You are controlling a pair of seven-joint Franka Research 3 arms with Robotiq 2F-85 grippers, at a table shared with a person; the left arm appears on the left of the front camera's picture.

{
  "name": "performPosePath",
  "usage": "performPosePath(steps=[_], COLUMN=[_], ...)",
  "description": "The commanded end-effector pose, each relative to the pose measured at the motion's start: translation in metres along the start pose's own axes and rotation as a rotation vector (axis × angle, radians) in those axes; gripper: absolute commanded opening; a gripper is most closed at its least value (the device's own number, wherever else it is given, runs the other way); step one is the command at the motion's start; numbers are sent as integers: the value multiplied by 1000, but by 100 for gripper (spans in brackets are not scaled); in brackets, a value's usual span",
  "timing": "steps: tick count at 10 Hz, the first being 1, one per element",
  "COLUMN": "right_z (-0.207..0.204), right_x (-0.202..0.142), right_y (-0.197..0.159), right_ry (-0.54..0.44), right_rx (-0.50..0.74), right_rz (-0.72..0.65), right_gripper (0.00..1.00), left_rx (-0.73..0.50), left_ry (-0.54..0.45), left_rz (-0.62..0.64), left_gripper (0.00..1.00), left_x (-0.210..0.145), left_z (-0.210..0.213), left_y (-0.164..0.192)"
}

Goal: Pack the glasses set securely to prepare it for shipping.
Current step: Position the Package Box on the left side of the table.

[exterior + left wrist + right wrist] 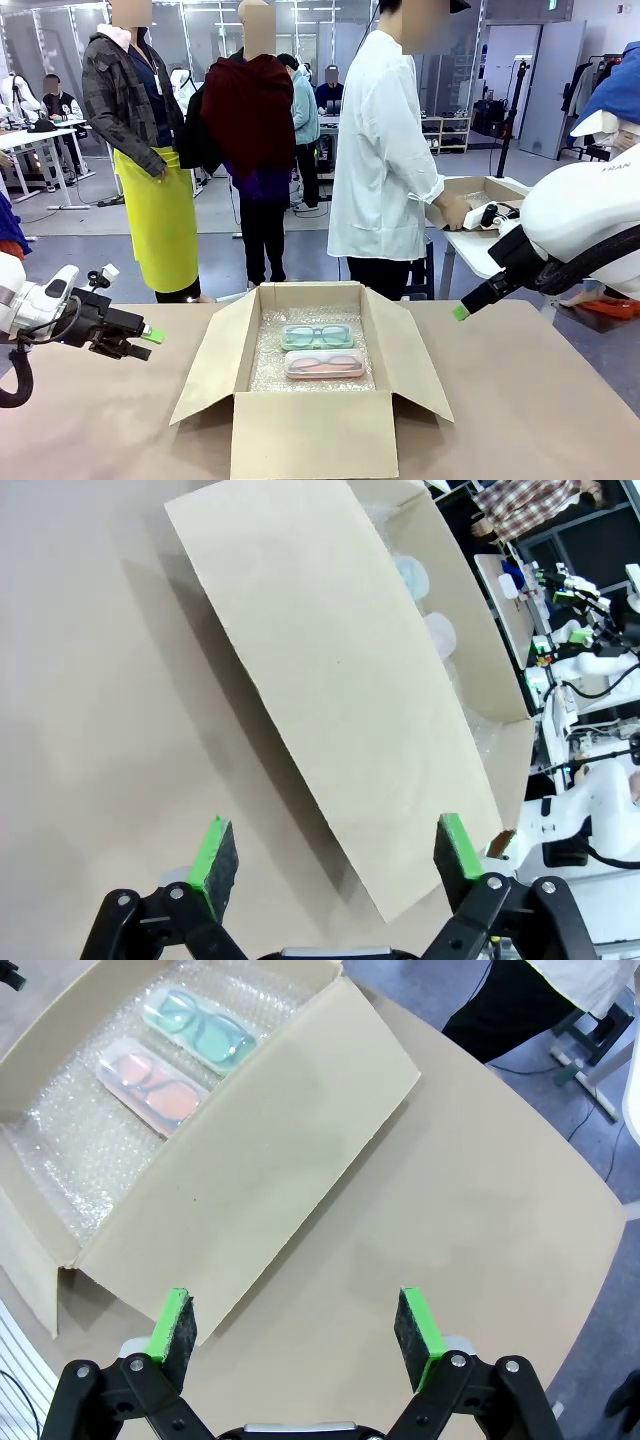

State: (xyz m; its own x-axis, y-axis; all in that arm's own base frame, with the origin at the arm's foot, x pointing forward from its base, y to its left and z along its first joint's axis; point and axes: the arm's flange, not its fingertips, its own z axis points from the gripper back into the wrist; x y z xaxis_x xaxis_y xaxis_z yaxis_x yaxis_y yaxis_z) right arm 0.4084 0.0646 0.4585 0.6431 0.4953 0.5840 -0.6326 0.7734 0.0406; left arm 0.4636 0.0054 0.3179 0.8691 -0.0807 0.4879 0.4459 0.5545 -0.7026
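Mint case (316, 336) and pink case (324, 364) lie side by side on bubble wrap (265, 368) in the open box (300, 435), long axes left-right. My left jaws, spread, sit outside the left flap (215, 355); right jaws, spread, outside the right flap (408, 350).

Workshop hall, seen across a beige tabletop (90, 430). The floor (80, 250) is smooth blue-grey. At far left stands a white workbench (35, 140); at right, a small white side table (478, 252). Low shelving (450, 130) lines the back, beside a tall grey panel (548, 80) and a rack of dark garments (590, 75). Light is bright and even, and shadows on the tabletop are soft.
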Motion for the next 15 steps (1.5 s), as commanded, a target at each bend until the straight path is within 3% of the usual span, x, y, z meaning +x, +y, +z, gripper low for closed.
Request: performPosePath(steps=[1,4,5,9,11,15], right_z=[0,0,0,0,0,0], right_x=[-1,-1,-1,-1,-1,-1], right_y=[2,2,2,2,2,2], right_ry=[-8,-8,-8,-8,-8,-8], right_rx=[-6,-6,-6,-6,-6,-6], right_rz=[0,0,0,0,0,0], right_gripper=[100,100,100,100,100,100], left_rx=[6,1,-123,-201,-329,-330], left_ry=[-17,-6,20,-44,-63,-47], left_rz=[-10,-12,25,96,142,166], left_gripper=[100,100,100,100,100,100], left_x=[-6,0,5,8,8,7], left_z=[7,4,-5,-35,-51,-79], left_y=[-12,-8,10,45,56,58])
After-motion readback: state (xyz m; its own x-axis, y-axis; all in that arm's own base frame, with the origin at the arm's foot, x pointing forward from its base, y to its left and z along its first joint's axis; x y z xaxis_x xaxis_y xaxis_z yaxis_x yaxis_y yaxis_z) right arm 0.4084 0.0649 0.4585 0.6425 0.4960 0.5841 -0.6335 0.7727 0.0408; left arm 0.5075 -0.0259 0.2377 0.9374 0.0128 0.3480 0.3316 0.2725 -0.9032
